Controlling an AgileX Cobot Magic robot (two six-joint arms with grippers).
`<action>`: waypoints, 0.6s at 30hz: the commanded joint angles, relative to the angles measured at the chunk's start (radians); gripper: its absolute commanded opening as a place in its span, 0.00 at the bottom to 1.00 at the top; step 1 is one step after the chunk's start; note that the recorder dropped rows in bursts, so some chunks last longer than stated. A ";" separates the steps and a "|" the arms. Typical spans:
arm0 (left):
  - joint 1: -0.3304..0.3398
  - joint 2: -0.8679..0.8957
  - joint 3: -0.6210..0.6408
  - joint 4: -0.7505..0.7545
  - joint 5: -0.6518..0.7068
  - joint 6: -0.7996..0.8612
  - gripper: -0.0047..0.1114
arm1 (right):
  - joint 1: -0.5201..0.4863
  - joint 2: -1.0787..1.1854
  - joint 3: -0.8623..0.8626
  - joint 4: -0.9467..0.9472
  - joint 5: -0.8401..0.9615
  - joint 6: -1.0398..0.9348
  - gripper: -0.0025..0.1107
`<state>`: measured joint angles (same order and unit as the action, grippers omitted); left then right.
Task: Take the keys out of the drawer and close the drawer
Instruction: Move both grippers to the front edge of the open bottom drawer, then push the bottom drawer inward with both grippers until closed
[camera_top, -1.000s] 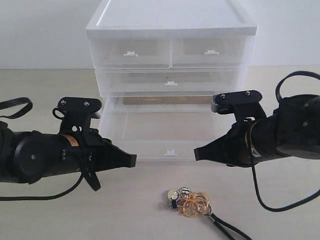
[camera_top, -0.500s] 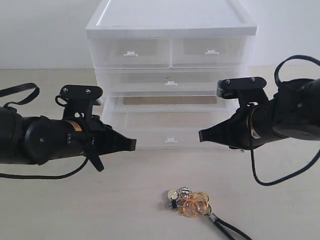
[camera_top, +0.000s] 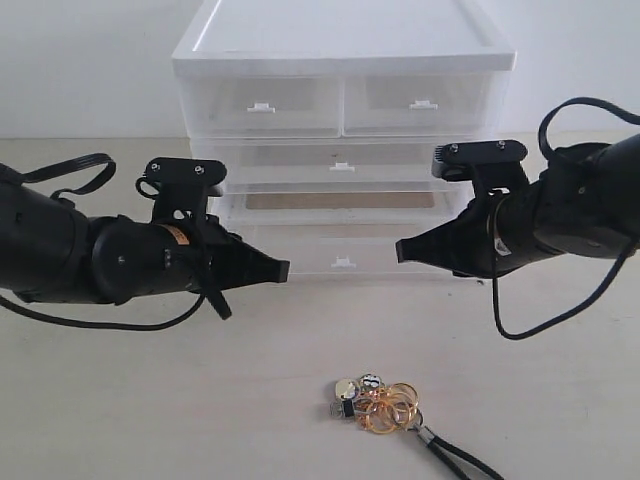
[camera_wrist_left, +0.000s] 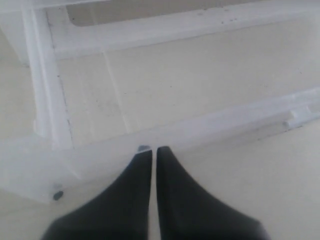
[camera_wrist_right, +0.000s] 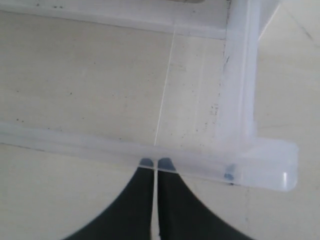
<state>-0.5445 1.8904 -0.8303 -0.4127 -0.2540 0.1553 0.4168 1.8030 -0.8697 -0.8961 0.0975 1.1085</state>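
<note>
Pressing left tool (camera_top: 284, 270) and right tool (camera_top: 401, 250), both pinched together empty, on the open lowest drawer (camera_top: 320, 262) near each end, probably for a straight push, with keys (camera_top: 380, 402) out toward the front edge of the table (camera_top: 150, 400).

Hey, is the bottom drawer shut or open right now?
Open. The drawer juts out past the tiers above, its inside visible; the shut left claw and right claw touch its front wall.

Nothing legible anywhere — no text, labels or numbers.
</note>
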 joint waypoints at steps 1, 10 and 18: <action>0.026 0.019 -0.036 0.019 -0.008 -0.006 0.08 | -0.008 0.023 -0.041 -0.007 -0.002 -0.023 0.02; 0.082 0.056 -0.081 0.115 -0.060 -0.006 0.08 | -0.008 0.076 -0.104 -0.035 -0.004 -0.046 0.02; 0.082 0.091 -0.085 0.148 -0.192 -0.006 0.08 | -0.009 0.095 -0.126 -0.108 -0.027 -0.044 0.02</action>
<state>-0.4664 1.9785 -0.9037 -0.2728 -0.3502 0.1553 0.4168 1.8968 -0.9852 -0.9792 0.0771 1.0736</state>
